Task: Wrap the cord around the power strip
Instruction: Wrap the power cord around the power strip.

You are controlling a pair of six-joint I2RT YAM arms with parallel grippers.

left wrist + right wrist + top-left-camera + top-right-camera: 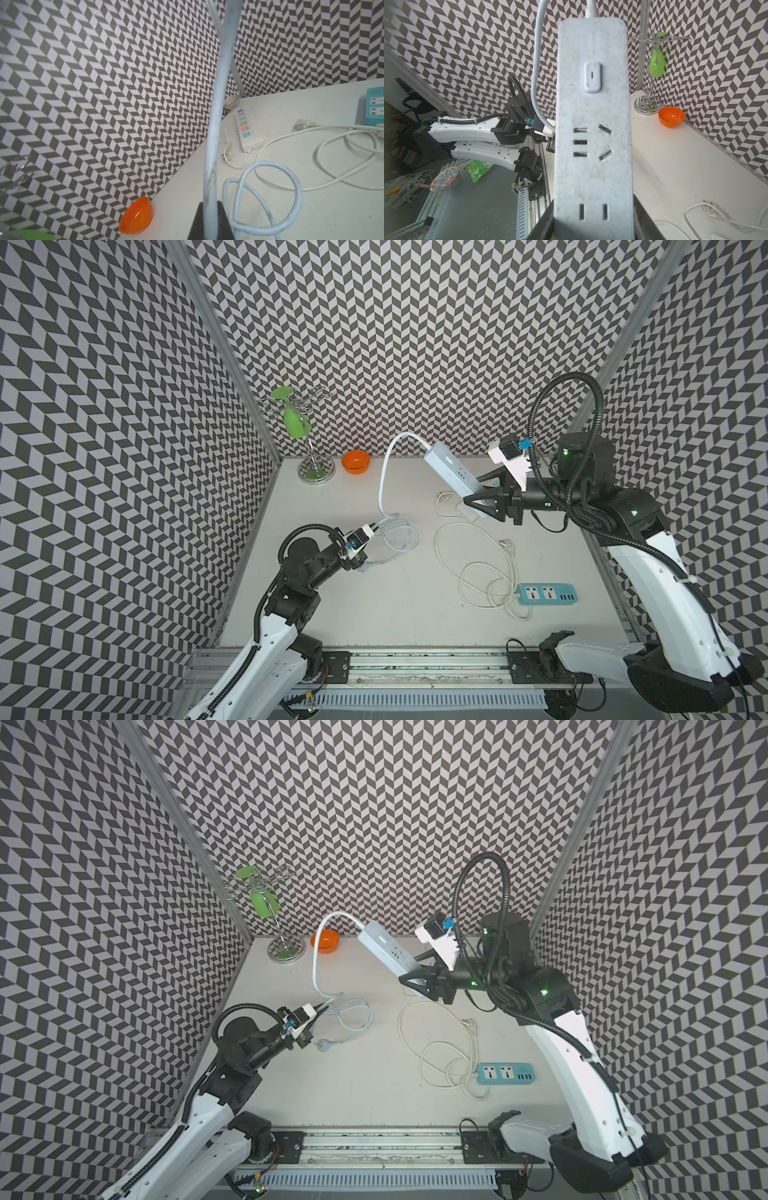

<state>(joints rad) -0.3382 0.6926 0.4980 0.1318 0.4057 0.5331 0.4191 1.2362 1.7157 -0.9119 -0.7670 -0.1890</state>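
Observation:
The power strip (pixel 451 470) (pixel 384 948) (pixel 593 124) is a slim pale blue-grey bar, lifted and tilted above the table. My right gripper (pixel 482 494) (pixel 415 978) (pixel 593 220) is shut on its near end. The cord (pixel 382 485) (pixel 315 969) (pixel 536 62) arches from the strip's far end down to my left gripper (pixel 376 526) (pixel 322 1007) (pixel 209 205), which is shut on it. In the left wrist view the cord (pixel 220 104) runs straight up from between the fingers. Loose loops (pixel 401 539) lie beside that gripper, ending in the round plug (pixel 321 1045).
A wide white strip with pastel sockets (pixel 247 128) lies under the held strip. A teal strip (pixel 546 594) with a looped cream cord (pixel 478 568) sits front right. An orange bowl (pixel 356 461) and a metal stand (pixel 309 435) are at the back wall.

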